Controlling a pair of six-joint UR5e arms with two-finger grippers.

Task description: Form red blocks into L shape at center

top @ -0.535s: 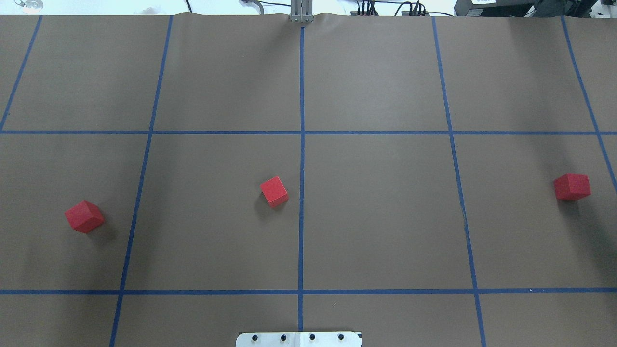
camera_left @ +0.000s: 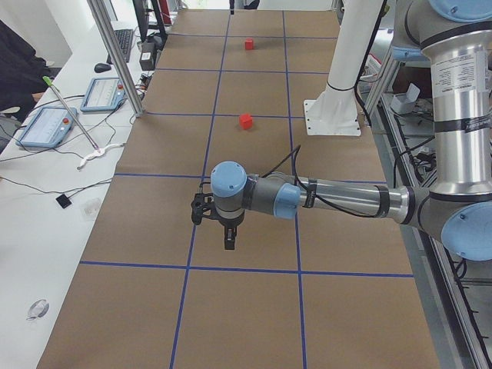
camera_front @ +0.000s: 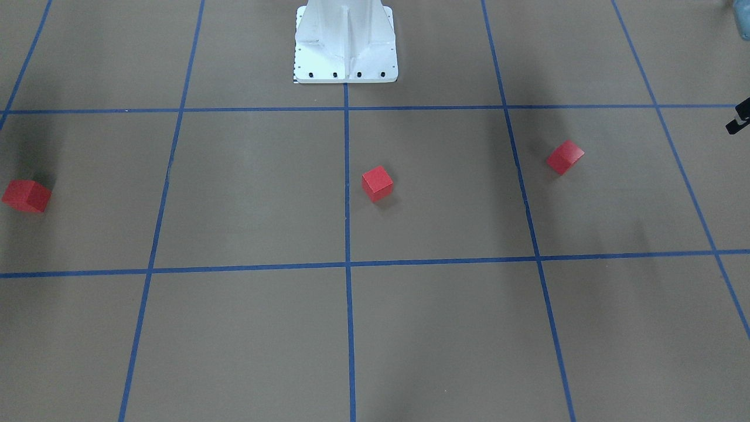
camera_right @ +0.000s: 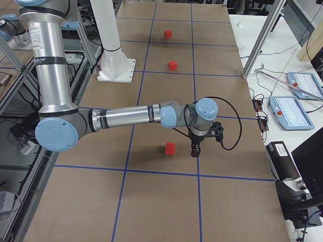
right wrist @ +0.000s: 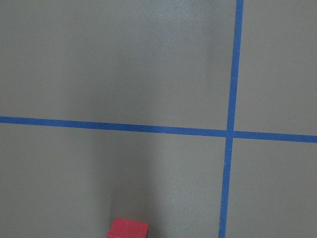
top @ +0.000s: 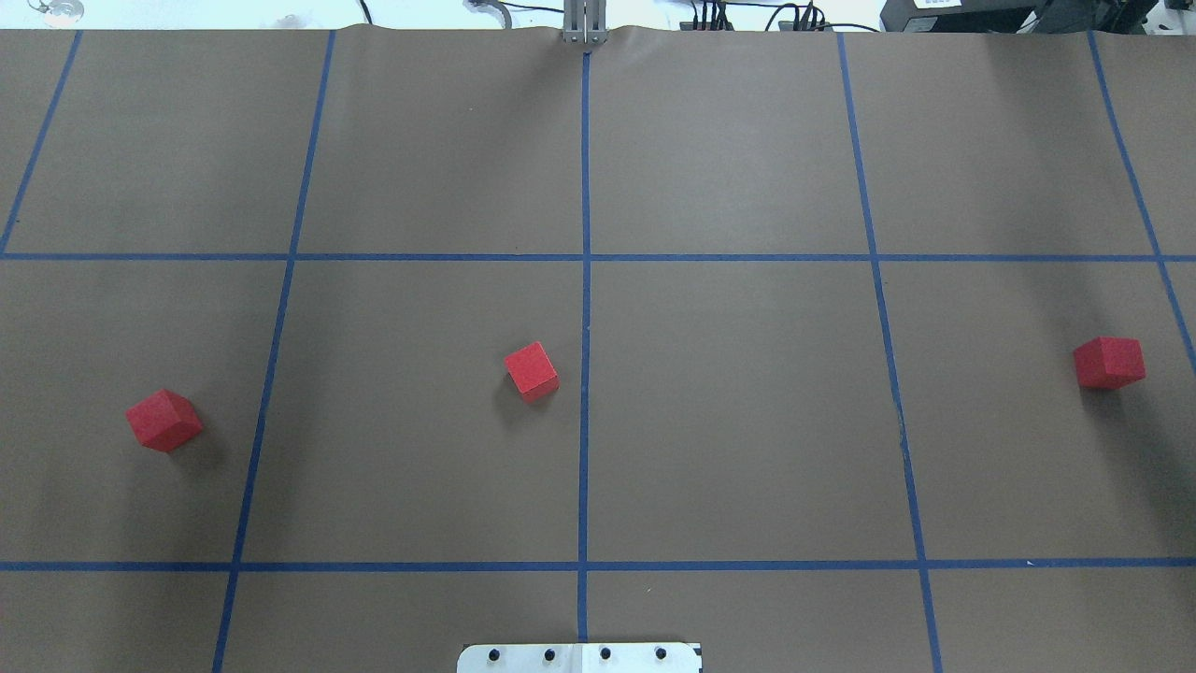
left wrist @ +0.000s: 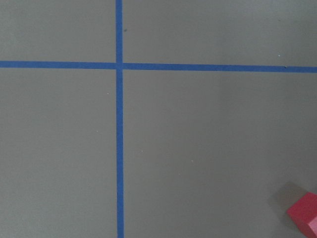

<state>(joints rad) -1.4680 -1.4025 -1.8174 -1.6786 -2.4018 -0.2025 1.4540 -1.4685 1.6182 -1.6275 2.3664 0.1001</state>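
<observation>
Three red blocks lie far apart on the brown surface. The middle block (top: 532, 371) (camera_front: 377, 183) sits just left of the central blue line, at the center (top: 654, 411). The left block (top: 164, 421) (camera_front: 565, 157) shows at the lower right corner of the left wrist view (left wrist: 304, 217). The right block (top: 1109, 362) (camera_front: 26, 196) shows at the bottom of the right wrist view (right wrist: 128, 229). My left gripper (camera_left: 228, 244) and my right gripper (camera_right: 195, 153) hang high over the surface; I cannot tell whether either is open or shut. The right gripper is high above and to one side of the right block (camera_right: 170, 148).
The white robot base plate (top: 579, 658) (camera_front: 345, 58) stands at the near edge on the center line. A metal post (top: 584, 23) stands at the far edge. Cables and tablets (camera_left: 46, 127) lie on the white bench beyond. A black part (camera_front: 739, 116) shows at the front view's right edge.
</observation>
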